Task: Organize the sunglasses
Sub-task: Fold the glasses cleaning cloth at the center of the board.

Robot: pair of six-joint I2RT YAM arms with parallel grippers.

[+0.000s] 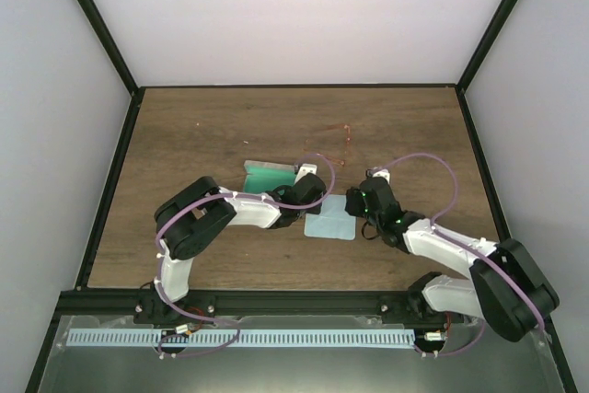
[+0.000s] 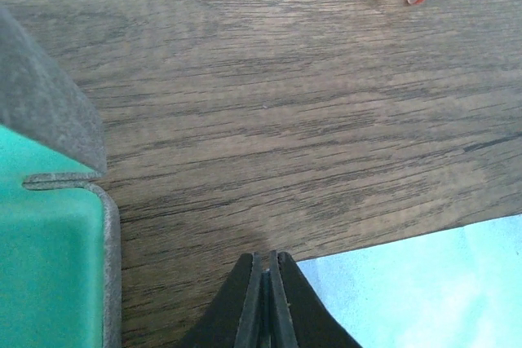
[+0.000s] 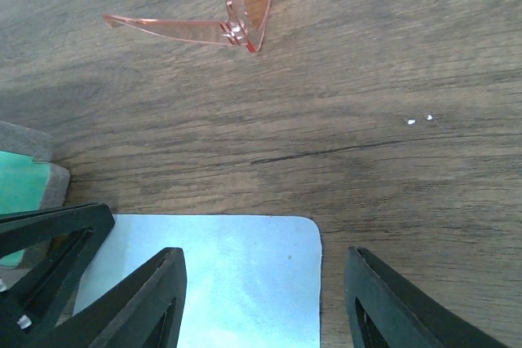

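Sunglasses (image 3: 249, 6) with a thin red frame lie on the bare wood of the tabletop (image 3: 391, 79). They are ahead of the right pincer (image 3: 263, 252) and a little to its left, well apart from it, with one arm stretched out to the left. Nothing touches them. From the left pincer (image 2: 263, 262) they sit ahead and to the right, and only a corner of the frame shows at the top edge of that wrist view.

Between the two pincers lies a pale blue cloth (image 3: 228, 266), flat on the wood. The right pincer hangs over the cloth's far right corner with its jaws spread wide and nothing between them. The left pincer is closed, finger against finger, its tips at the cloth's left edge. Whether a bit of cloth is pinched there cannot be told.

A grey case (image 2: 49, 266) with green lining lies open just to the left of the left pincer, its near corner beside the fingers but not touching them. In the right wrist view the case shows at the far left, beyond the left pincer's black fingers.
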